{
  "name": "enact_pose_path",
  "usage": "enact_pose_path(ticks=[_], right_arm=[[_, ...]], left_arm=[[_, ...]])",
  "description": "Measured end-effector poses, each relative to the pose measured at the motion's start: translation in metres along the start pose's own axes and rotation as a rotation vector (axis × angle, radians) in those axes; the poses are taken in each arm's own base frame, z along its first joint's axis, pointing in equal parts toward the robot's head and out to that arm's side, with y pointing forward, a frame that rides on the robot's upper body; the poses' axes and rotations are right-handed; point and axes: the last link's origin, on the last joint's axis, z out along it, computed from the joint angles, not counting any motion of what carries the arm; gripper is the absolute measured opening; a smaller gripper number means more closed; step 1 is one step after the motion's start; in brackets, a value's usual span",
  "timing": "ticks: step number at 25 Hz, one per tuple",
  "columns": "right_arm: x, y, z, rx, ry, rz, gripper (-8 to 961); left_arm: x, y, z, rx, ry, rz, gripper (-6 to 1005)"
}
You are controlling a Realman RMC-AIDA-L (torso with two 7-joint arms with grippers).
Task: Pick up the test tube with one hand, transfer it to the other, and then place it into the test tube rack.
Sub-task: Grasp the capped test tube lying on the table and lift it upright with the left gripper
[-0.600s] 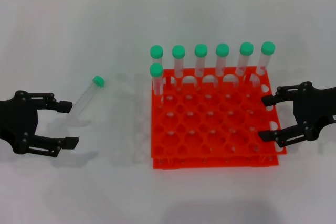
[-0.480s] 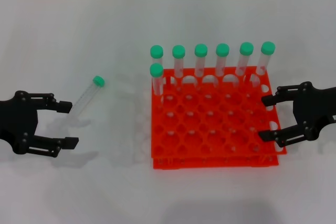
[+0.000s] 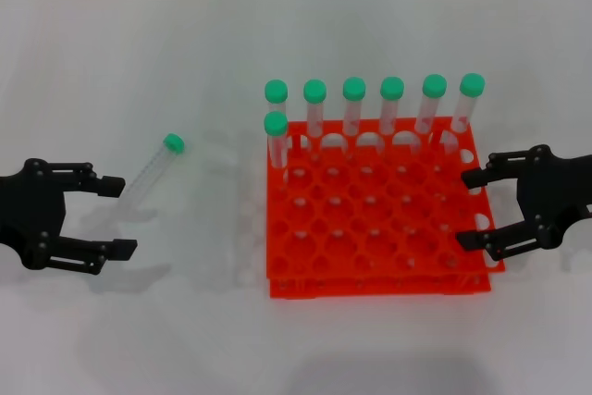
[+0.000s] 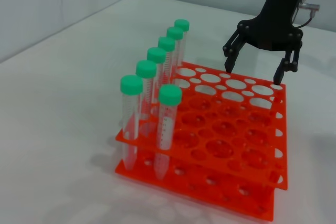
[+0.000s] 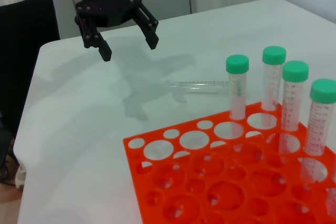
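On the desk's (image 3: 139, 321) left, the left gripper (image 3: 113, 217) hangs spread apart beside the loose test tube (image 3: 151, 172), which lies flat and could roll aside if nudged. Farther right, the right gripper (image 3: 474, 208) gapes over the test tube rack's (image 3: 370, 228) edge.

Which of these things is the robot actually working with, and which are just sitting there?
In the job:
- loose tube, lying on the table
- rack
- left hand, open, near the tube's clear end
- right hand, open, over the rack's right edge

Just there:
- seven capped tubes already standing in the rack
- white table
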Motion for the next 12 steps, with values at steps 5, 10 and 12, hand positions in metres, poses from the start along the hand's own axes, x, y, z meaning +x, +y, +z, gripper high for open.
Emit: enact_pose_path(ticks=[5,10,12], right_arm=[[-0.0003,0.0,0.0002,0.002,-0.004,-0.007,841],[-0.0006,-0.0003,0.0002,0.003,-0.005,-0.008,841],[-0.0007,-0.0005,0.0001,0.004,-0.006,-0.008,841]], left_arm=[[-0.0005,0.0001,0.0001,0.0,-0.001,-0.002,826],[-0.0004,0.0001,0.0007,0.0,-0.001,-0.007,825],[0.0004,0.0005,0.0023,-0.007,-0.002,-0.019,824]])
